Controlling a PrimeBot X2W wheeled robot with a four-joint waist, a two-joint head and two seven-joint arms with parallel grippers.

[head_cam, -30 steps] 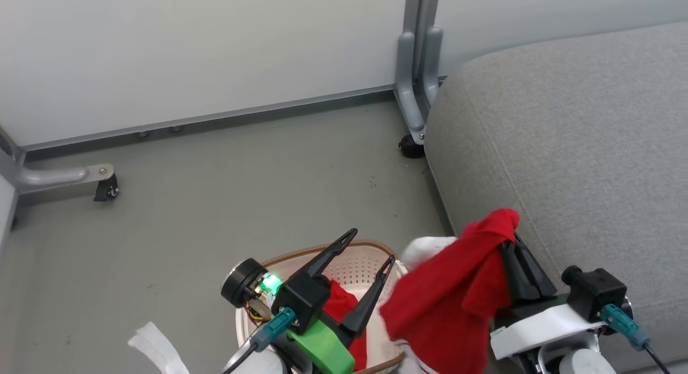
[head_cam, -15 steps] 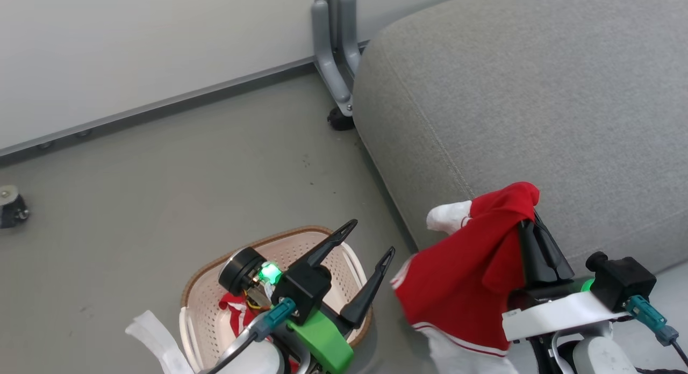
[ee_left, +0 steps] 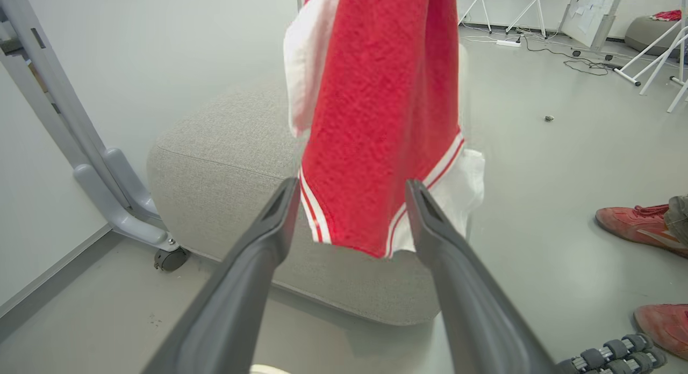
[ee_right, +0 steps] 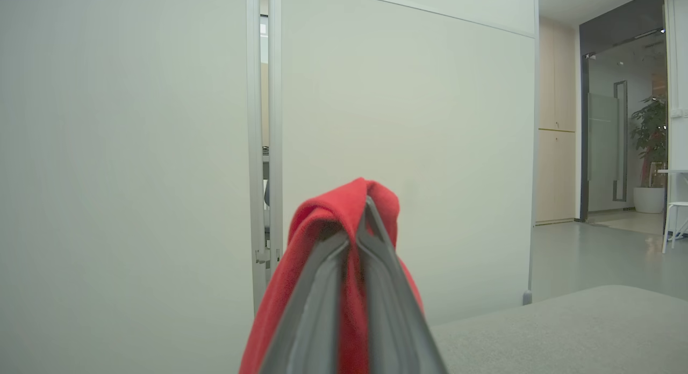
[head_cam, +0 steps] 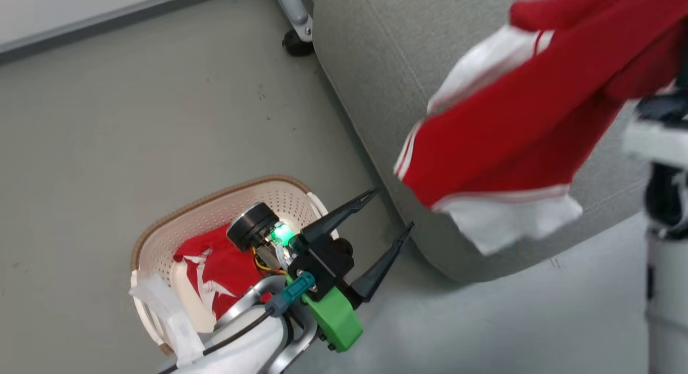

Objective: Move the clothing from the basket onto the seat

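One red piece of clothing (head_cam: 516, 110) with white trim hangs in the air over the front edge of the grey seat (head_cam: 371, 57). My right gripper (ee_right: 357, 213) is shut on its top fold. In the left wrist view this clothing (ee_left: 381, 110) dangles in front of the seat (ee_left: 226, 164). A second red piece of clothing (head_cam: 215, 266) lies in the cream basket (head_cam: 183, 218) on the floor. My left gripper (head_cam: 389, 213) stands open above the floor between basket and seat, holding nothing.
A grey partition foot with a caster (head_cam: 293, 41) stands behind the seat's corner. In the left wrist view a person's red shoes (ee_left: 634, 223) rest on the floor to the right, with white stand legs (ee_left: 656, 67) and cables farther off.
The right gripper has lifted the red clothing much higher and over the seat. The head camera has tilted and turned, so basket and floor sit differently in the picture. The left gripper stays open.
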